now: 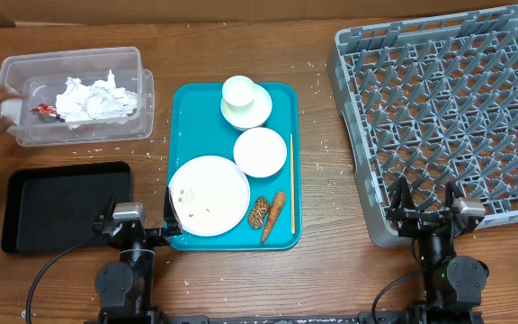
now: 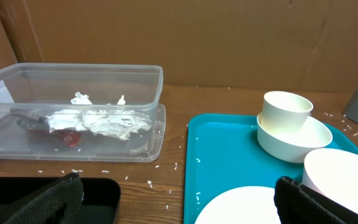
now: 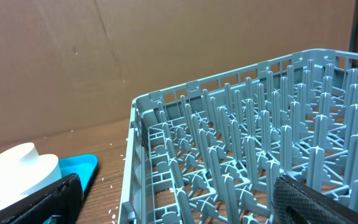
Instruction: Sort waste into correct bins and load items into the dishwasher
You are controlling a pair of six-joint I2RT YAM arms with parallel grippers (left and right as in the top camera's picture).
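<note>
Rack (image 1: 439, 117) fills the upper right of the overhead frame, grey and pegged. Teal tray (image 1: 187, 108) sits centre, carrying the plate (image 1: 209, 195), bowl (image 1: 260, 152), cup (image 1: 238, 92), chopstick (image 1: 291, 180), carrot (image 1: 274, 216) and brown lump (image 1: 259, 212). Clear tub (image 1: 25, 67), upper left, holds crumpled paper (image 1: 93, 97); black tray (image 1: 61, 202) lies below it. My left gripper (image 1: 142, 236) and right gripper (image 1: 428, 214) both stand spread, grasping nothing.

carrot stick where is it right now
In the overhead view the carrot stick lies at the near right corner of the teal tray, between the brown food lump and the chopstick, right of the large plate.
</note>
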